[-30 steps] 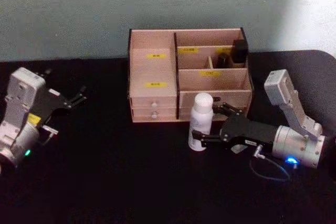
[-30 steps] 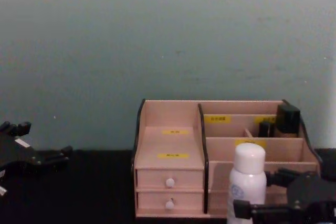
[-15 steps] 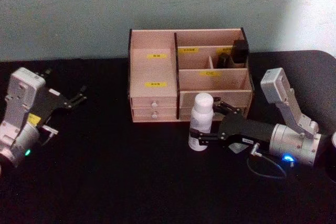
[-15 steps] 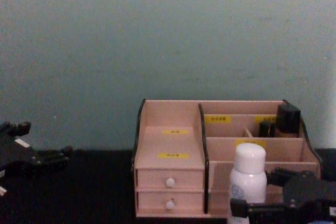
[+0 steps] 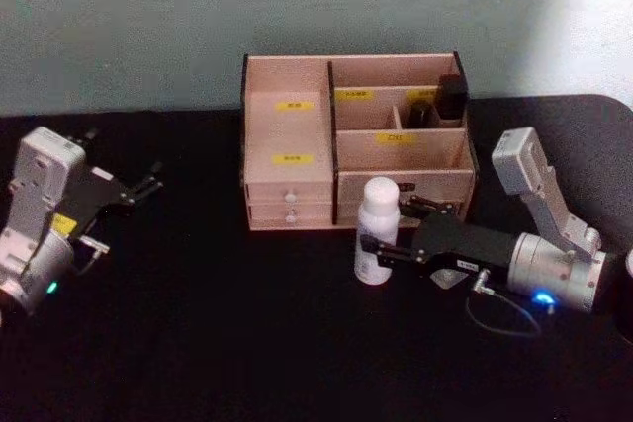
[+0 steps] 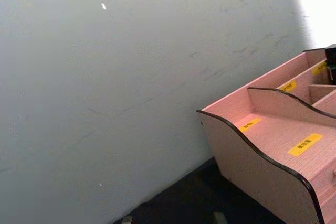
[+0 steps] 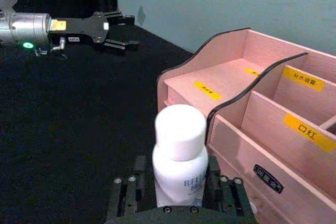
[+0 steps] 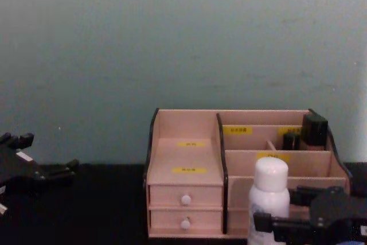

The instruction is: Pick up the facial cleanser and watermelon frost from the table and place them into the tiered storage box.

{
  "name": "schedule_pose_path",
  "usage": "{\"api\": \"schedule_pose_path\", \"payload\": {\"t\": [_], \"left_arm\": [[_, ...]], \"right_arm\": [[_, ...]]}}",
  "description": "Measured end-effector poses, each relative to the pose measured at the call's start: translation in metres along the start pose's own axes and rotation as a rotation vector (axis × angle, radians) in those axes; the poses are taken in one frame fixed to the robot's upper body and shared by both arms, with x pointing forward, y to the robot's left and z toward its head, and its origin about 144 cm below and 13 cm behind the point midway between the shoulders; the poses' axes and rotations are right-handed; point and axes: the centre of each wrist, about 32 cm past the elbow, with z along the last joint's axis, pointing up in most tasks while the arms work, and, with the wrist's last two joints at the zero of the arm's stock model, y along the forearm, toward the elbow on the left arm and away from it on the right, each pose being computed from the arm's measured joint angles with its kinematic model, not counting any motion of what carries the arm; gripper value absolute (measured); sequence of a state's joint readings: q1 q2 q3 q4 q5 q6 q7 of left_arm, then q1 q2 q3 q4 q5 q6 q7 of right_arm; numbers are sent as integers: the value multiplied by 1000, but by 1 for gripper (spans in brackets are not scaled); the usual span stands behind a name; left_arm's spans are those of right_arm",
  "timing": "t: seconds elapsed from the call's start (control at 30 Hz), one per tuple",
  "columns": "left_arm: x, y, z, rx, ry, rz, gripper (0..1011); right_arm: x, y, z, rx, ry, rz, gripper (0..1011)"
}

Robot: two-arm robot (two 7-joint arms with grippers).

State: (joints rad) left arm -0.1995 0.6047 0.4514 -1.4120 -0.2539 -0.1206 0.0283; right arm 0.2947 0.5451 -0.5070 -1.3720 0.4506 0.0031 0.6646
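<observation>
The facial cleanser [image 5: 378, 229], a slim white bottle with a rounded cap, stands upright on the black table just in front of the tiered storage box [image 5: 287, 130]. My right gripper [image 5: 394, 232] reaches in from the right, closing on the bottle's lower body. The right wrist view shows the facial cleanser [image 7: 179, 156] standing between both fingers, with the storage box [image 7: 247, 51] right behind it. From the chest the cleanser [image 8: 269, 190] stands before the box [image 8: 186, 142]. My left gripper [image 5: 138, 190] rests open at the far left. The watermelon frost is partly in view under my right gripper.
Small dark bottles [image 5: 450, 96] stand in the box's back right compartment. The front right compartments hold nothing that I can see. A small pale thing [image 5: 629, 262] is cut off at the table's right edge. Bare black table lies between my left arm and the box.
My right gripper's fingers have closed in on the cleanser, and the arm has shifted slightly left, nudging the bottle with it. My left arm has stayed still.
</observation>
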Motion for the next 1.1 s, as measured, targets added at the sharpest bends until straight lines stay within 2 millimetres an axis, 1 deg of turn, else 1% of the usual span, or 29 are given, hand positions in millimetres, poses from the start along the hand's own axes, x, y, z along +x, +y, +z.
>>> {"api": "schedule_pose_path", "payload": {"t": [0.03, 0.17, 0.7, 0.83, 0.9, 1.0, 1.03, 1.1], "left_arm": [[0, 0, 0, 0, 0, 0, 1002], [0, 0, 0, 0, 0, 0, 1001], [0, 0, 0, 0, 0, 0, 1001], [0, 0, 0, 0, 0, 0, 1001], [0, 0, 0, 0, 0, 0, 1001], [0, 0, 0, 0, 0, 0, 1001], [0, 0, 0, 0, 0, 0, 1001], [0, 0, 0, 0, 0, 0, 1001]], "right_arm": [[0, 0, 0, 0, 0, 0, 712], [0, 0, 0, 0, 0, 0, 594], [1, -2, 2, 6, 1, 17, 591], [2, -4, 9, 23, 12, 38, 591], [3, -5, 18, 40, 13, 45, 591], [7, -8, 36, 85, -3, 39, 591], [7, -8, 36, 85, -3, 39, 591], [11, -9, 47, 119, -13, 22, 591]]}}
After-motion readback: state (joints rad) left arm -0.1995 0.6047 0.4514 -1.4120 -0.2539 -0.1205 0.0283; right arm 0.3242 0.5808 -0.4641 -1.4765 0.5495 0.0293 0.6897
